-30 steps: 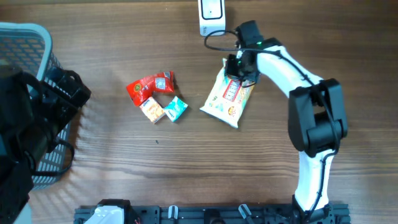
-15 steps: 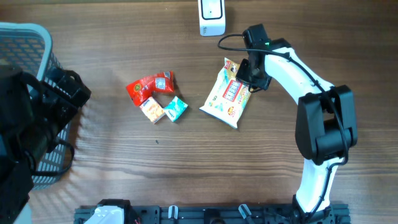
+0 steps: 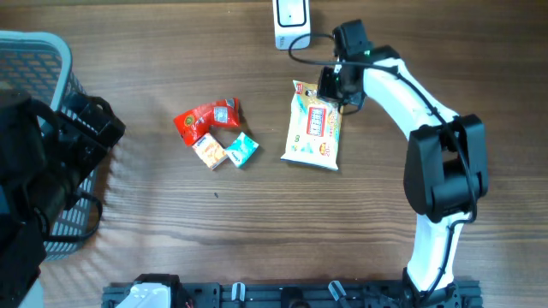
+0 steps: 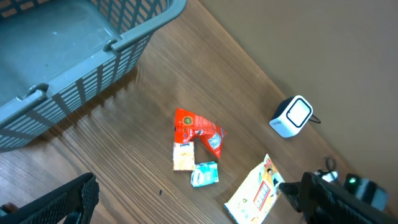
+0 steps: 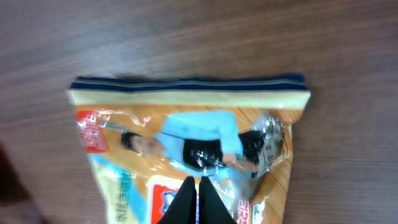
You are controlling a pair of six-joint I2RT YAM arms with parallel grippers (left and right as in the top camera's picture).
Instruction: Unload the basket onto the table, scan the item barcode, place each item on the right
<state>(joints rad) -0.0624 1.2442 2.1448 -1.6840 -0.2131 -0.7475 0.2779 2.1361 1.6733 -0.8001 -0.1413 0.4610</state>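
Gleaming on woodgrain table [image 3: 171, 231], a crinkly rectangular pouch [image 3: 313, 133].

A wooden table [image 3: 171, 222] of medium brown fills the overhead view, its grain streaked with darker lines running from side to side. In the left wrist view the table's far edge cuts diagonally, and beyond it lies a plain, matte tan surface [image 4: 298, 37]; whether that is wall or floor cannot be told. The light is soft and even, leaving a pale sheen on the wood and only short, blurred shadows.
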